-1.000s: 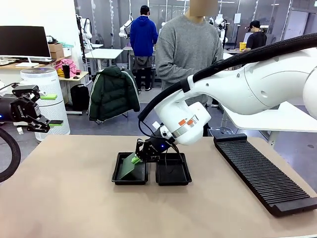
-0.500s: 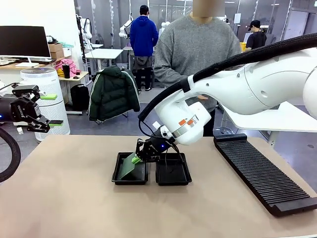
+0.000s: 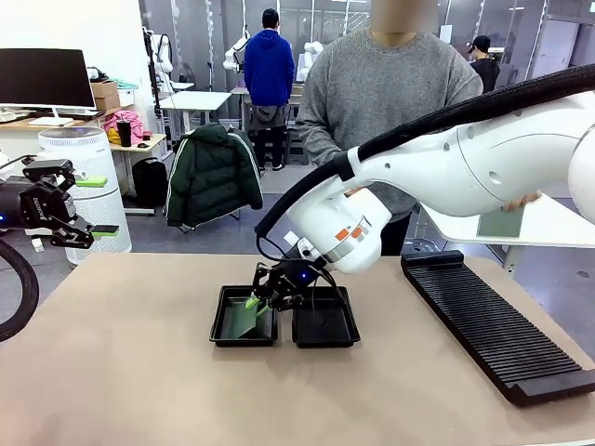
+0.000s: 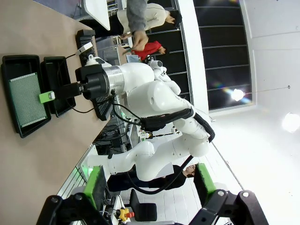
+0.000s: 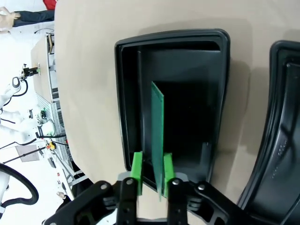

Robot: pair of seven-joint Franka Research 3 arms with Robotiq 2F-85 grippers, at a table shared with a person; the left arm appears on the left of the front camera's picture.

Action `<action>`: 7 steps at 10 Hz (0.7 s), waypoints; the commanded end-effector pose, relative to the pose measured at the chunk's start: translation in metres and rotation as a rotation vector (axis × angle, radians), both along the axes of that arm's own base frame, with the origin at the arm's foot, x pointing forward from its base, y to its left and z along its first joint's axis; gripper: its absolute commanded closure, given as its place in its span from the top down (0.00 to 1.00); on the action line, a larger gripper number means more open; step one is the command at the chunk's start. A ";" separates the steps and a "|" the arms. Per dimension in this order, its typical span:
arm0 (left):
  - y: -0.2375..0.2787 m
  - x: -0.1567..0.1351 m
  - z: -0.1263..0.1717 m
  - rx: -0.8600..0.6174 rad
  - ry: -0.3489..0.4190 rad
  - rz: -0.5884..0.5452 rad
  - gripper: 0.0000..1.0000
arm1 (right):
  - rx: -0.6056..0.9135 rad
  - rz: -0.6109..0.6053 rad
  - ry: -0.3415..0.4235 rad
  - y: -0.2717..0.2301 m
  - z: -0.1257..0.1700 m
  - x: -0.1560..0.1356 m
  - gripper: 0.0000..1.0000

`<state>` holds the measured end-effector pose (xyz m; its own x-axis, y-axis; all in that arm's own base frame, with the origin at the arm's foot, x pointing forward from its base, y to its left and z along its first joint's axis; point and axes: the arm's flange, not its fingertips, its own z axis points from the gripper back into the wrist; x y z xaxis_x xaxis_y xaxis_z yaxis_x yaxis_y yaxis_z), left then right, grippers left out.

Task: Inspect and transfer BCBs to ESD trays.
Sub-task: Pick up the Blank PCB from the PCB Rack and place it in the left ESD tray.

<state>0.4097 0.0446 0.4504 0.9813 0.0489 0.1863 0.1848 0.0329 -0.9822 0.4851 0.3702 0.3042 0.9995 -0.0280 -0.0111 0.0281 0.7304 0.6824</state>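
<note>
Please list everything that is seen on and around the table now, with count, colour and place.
ESD trays: two, black, side by side at table centre.
BCB: one, green, tilted inside the left one.
slotted rack: one, black, table's right side.
flat card: one, pale green, held up at far right; perhaps another board.
table: one, tan.
jacket: one, dark green, behind the table.
person: one, grey sweater, far side.
left gripper: black, green pads, open, raised at left edge.
right gripper: black, green pads, open, astride the board.
</note>
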 end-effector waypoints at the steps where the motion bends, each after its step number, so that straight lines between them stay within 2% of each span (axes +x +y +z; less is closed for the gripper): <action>1: 0.001 0.000 0.001 -0.002 -0.001 0.002 1.00 | -0.064 -0.002 0.029 0.008 0.008 0.001 1.00; 3: 0.001 0.000 0.001 -0.002 -0.001 0.002 1.00 | -0.127 0.006 0.025 0.018 0.018 0.004 1.00; 4: 0.001 0.000 0.001 -0.002 -0.001 0.002 1.00 | -0.168 0.014 0.023 0.025 0.024 0.006 0.90; 5: 0.001 0.000 0.001 -0.002 -0.001 0.002 1.00 | -0.218 0.014 0.018 0.033 0.029 0.008 0.99; 7: 0.001 0.000 0.001 -0.002 -0.001 0.002 1.00 | -0.316 0.024 -0.015 0.052 0.041 0.010 1.00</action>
